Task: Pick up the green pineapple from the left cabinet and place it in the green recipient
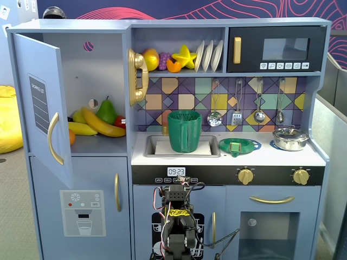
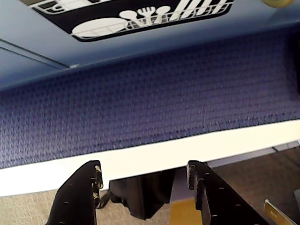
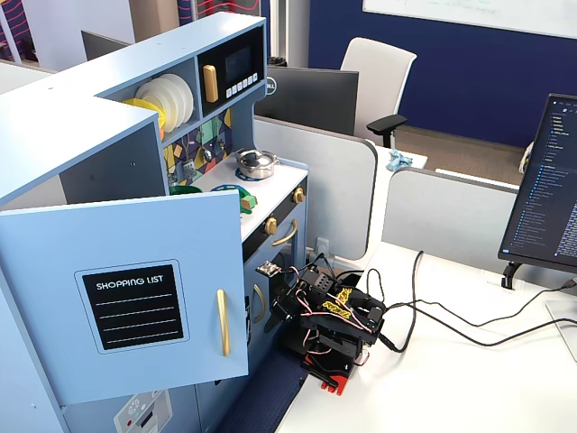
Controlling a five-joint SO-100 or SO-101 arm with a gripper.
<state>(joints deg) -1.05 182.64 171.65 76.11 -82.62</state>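
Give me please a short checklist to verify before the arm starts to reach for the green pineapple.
1. Left cabinet door open: ok.
2. Green pineapple visible among the banana and pear: cannot tell, no view shows it clearly.
3. Gripper empty, jaws apart: ok.
4. Green recipient upright in the sink, mouth free: ok.
5. Arm folded low in front of the kitchen, away from the door: ok.

Even, bright indoor light; soft shadows inside the open cabinet (image 1: 92, 92). The wrist view is slightly soft, its corners darker.
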